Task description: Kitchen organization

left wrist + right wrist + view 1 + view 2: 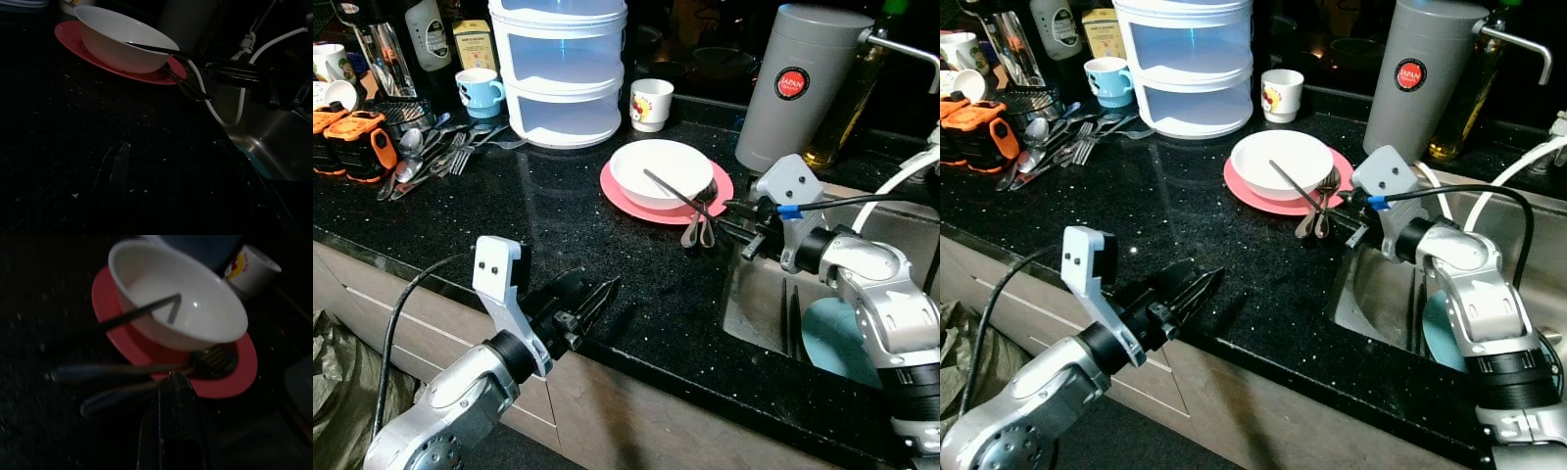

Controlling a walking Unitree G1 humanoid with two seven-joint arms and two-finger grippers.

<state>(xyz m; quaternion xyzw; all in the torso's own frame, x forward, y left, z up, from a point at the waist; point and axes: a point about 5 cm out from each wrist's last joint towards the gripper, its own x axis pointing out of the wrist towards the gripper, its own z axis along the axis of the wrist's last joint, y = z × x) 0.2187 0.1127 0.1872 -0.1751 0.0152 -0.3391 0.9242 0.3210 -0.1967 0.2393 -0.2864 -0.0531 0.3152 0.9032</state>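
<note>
A white bowl (661,171) sits on a pink plate (619,191) on the black counter, with a thin dark stick (671,188) leaning in it. A fork and spoon (701,220) lie with their heads on the plate's rim and their handles on the counter. My right gripper (729,220) hovers at the sink's edge, right beside those handles. In the right wrist view its fingers (171,396) are shut, tip just short of the cutlery (122,369). My left gripper (597,294) is open low over the counter's front edge, well short of the plate (117,71).
A sink (754,304) to the right holds a teal plate (832,338). A grey canister (798,88) stands behind it. At the back are a stacked clear container (563,78), two cups (651,103), loose cutlery (431,152) and orange tools (352,142).
</note>
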